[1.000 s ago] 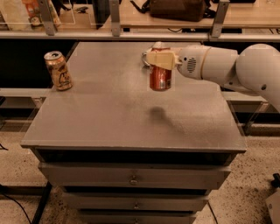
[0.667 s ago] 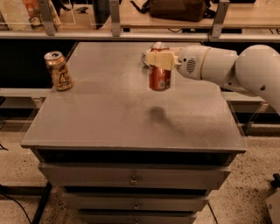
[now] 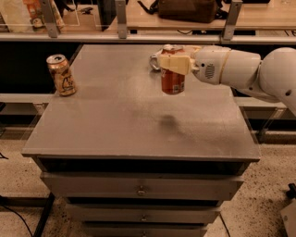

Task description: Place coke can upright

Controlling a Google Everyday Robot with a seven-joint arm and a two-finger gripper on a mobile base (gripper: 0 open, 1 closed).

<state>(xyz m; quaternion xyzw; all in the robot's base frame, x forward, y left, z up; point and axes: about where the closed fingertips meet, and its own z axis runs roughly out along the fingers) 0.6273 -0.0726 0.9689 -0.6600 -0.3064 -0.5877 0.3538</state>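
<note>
The coke can (image 3: 173, 79), orange-red with a silver top, hangs upright in the air above the grey cabinet top (image 3: 115, 120). Its shadow lies on the surface below and in front of it. My gripper (image 3: 172, 62) comes in from the right on a white arm and is shut on the can's upper part, its tan fingers (image 3: 175, 64) across the can's front. The can does not touch the surface.
A tan-gold can (image 3: 61, 75) with a dark figure stands upright near the cabinet's left edge. The cabinet has drawers (image 3: 141, 187) below. A shelf with posts and a dark bag (image 3: 185, 9) runs behind the cabinet.
</note>
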